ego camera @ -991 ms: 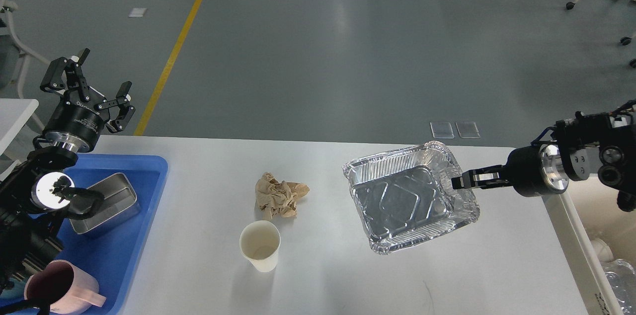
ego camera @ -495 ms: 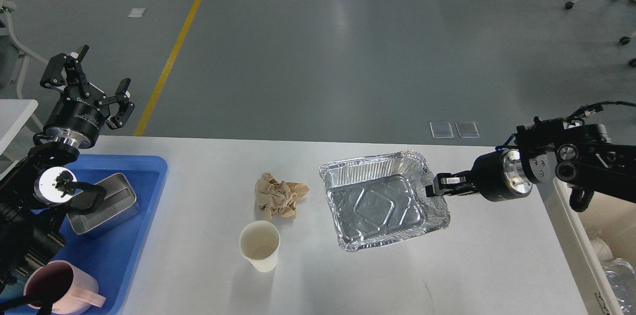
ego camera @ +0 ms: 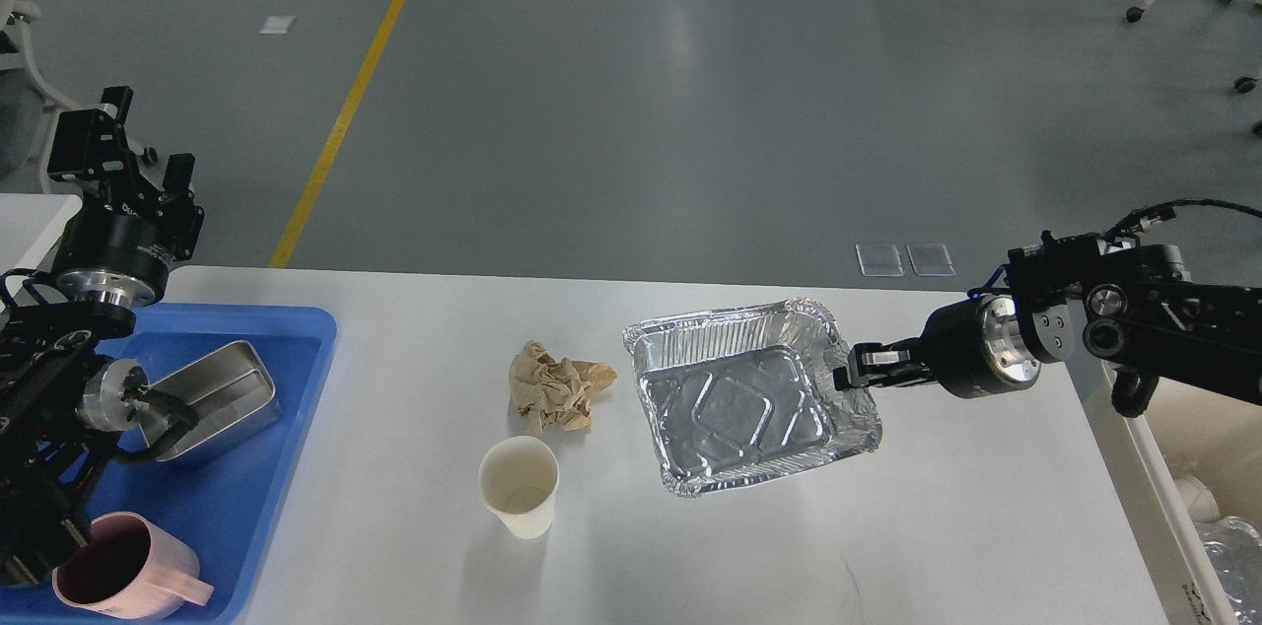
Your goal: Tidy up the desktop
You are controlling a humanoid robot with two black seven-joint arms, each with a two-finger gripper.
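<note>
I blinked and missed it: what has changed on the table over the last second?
The right claw, clamped on the rim of the foil tray, carried it leftward toward the middle of the desktop. The left claw turned and drew back to the left; it holds nothing. The crumpled paper, the paper cup and the items in the blue tray stayed put.

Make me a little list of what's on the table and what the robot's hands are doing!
table: white desktop
middle: crumpled paper, paper cup upright, looks empty
foil tray: empty, right rim pinched by the right pincer
left side: blue tray holding a metal box and a pink mug
left pincer: raised above the blue tray's far end, holding nothing, fingers apart
right of the table: white bin
</note>
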